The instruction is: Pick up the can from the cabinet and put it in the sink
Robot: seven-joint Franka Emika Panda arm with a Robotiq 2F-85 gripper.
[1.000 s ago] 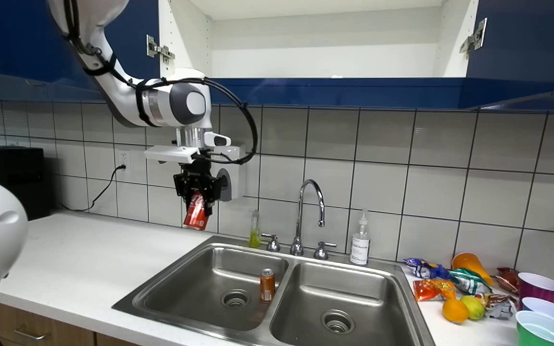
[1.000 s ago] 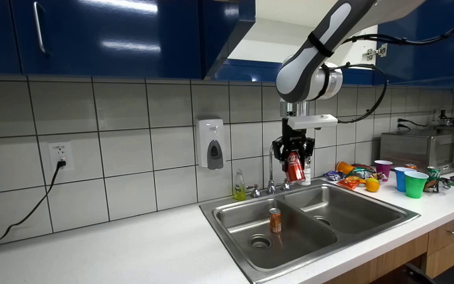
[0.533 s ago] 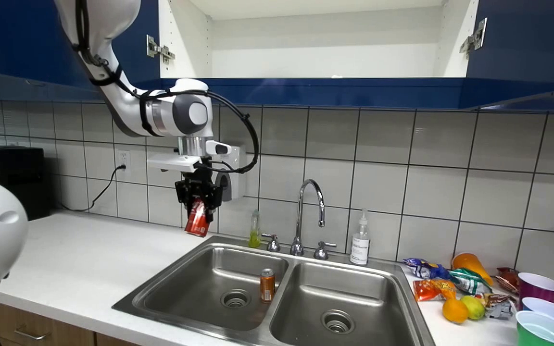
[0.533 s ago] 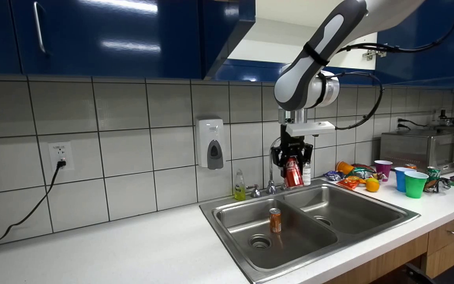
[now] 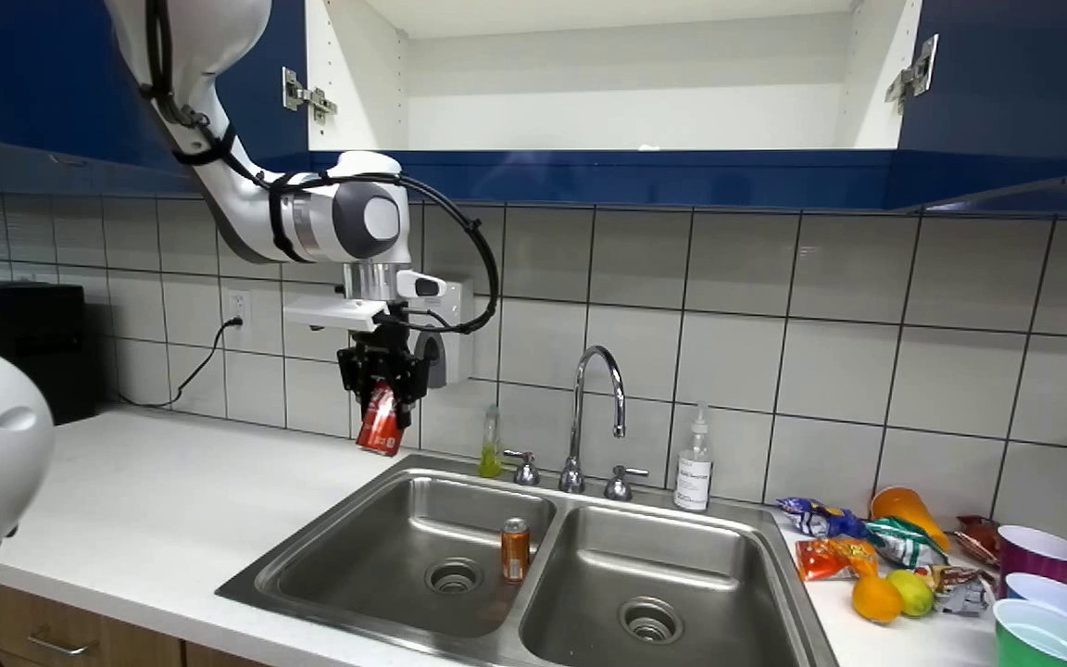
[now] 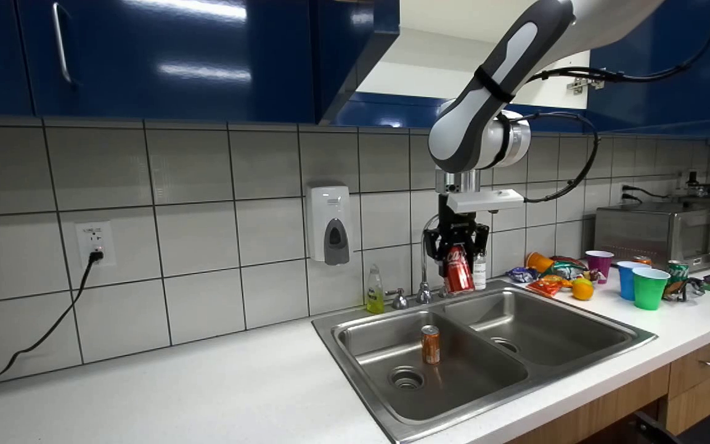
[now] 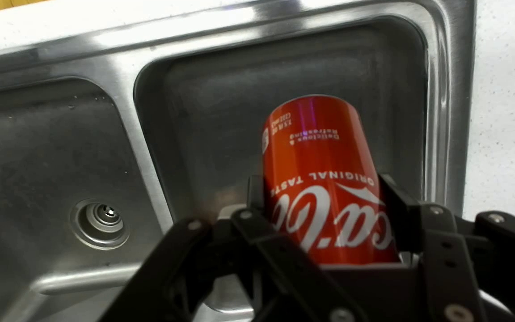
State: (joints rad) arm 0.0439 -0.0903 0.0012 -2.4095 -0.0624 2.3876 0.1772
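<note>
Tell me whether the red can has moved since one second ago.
Yes, slightly downward: in an exterior view, the red can hangs lower against the faucet than it did then. Over the last half second, no shift shows.

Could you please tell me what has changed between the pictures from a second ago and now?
The gripper, clamped on the red can, has moved slightly downward in both exterior views, carrying it along; over the last half second no motion shows. Nothing was newly grasped or let go. The orange can stands in the sink as before, and the cabinet stays open.
</note>
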